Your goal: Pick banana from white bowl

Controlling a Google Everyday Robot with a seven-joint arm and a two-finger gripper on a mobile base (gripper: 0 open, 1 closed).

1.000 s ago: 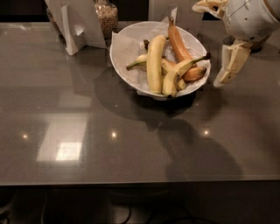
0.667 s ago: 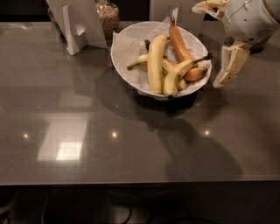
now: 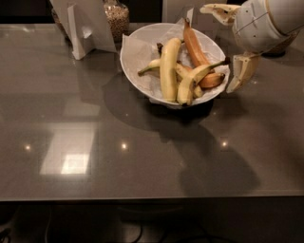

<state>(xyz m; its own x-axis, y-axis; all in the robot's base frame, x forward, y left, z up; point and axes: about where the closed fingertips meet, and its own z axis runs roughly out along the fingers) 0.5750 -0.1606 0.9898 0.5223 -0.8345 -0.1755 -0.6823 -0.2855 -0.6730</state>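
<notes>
Jaws at upper right of frame, spread wide and empty: upper finger [image 3: 219, 8] over the far rim of the white bowl [image 3: 130, 54], lower finger [image 3: 242, 71] just beside its right rim, above the counter [image 3: 95, 142]. Bananas lie in the bowl, upper centre; the long yellow banana [image 3: 168, 66] lies on top. Best plan, I judge: swing left, straddle its middle crosswise, descend clear of the rim, close gently.
</notes>
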